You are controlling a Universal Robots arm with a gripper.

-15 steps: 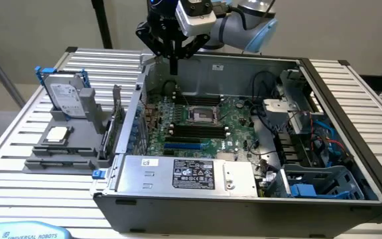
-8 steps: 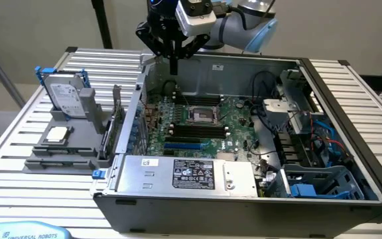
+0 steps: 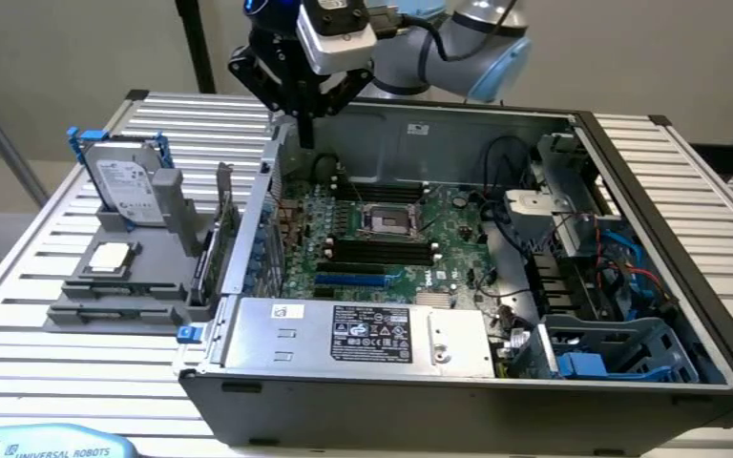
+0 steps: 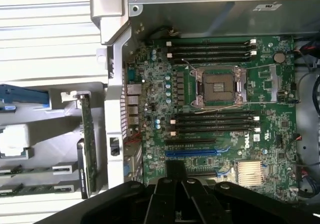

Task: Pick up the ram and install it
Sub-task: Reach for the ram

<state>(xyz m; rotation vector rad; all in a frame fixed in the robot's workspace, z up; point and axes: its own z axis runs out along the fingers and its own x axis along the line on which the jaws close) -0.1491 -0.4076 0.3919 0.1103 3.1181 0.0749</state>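
Note:
The ram [image 3: 214,243] is a thin green stick standing on edge in a grey holder [image 3: 112,310], just outside the open computer case [image 3: 647,172] on the exterior view's left. In the wrist view the ram [image 4: 87,144] shows edge-on at the holder's lower left. My gripper [image 3: 303,113] hangs above the case's rear corner, over the motherboard [image 3: 450,224], with its black fingers [image 4: 167,199] shut and nothing between them. It is well above the ram and apart from it. Empty black memory slots [image 4: 215,124] lie beside the processor socket [image 4: 217,86].
A silver hard drive [image 3: 131,181] with blue rails and a square processor chip [image 3: 112,256] sit in the same holder. Inside the case are the power supply [image 3: 354,334], loose cables [image 3: 583,258] and a blue drive cage [image 3: 621,348]. Everything rests on a slatted white table [image 3: 35,286].

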